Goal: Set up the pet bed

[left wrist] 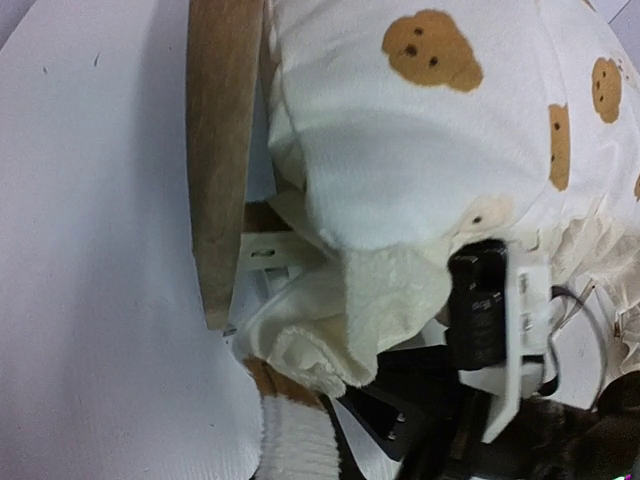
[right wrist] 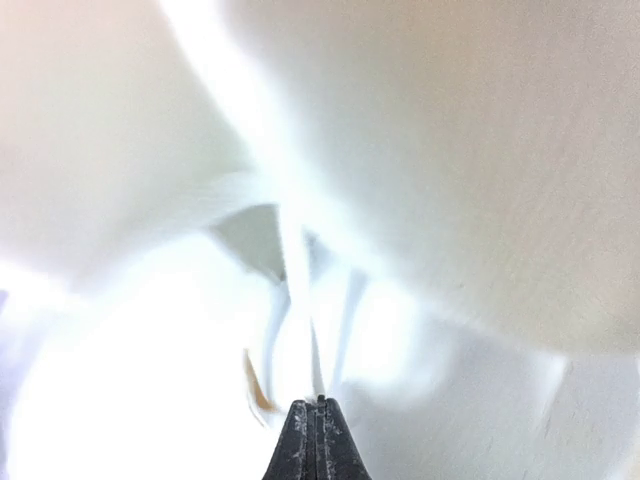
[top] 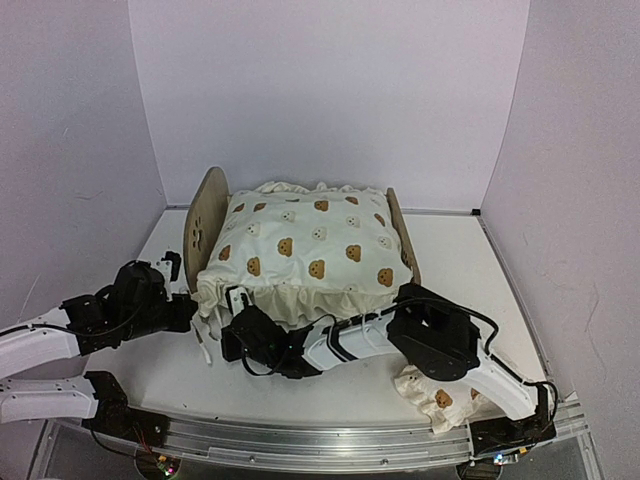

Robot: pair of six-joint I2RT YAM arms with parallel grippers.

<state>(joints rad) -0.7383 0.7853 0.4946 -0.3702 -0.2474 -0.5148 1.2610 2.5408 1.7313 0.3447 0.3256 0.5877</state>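
The pet bed (top: 208, 215) stands mid-table, its rounded wooden headboard (left wrist: 220, 150) at the left and its low footboard (top: 402, 240) at the right. A large cream bear-print cushion (top: 310, 250) lies over it and hides the base. My left gripper (top: 192, 312) is at the cushion's front left corner; in the left wrist view its jaws (left wrist: 300, 400) are buried in bunched cream ruffle, shut on it. My right gripper (top: 225, 340) reaches across to the same corner. Its black fingers (right wrist: 318, 405) are pressed together on a thin white tie of the cushion (right wrist: 300, 300).
A small cream bear-print pillow (top: 432, 395) lies at the near right, partly under my right arm. White walls close in the table on three sides. A metal rail (top: 330, 440) runs along the near edge.
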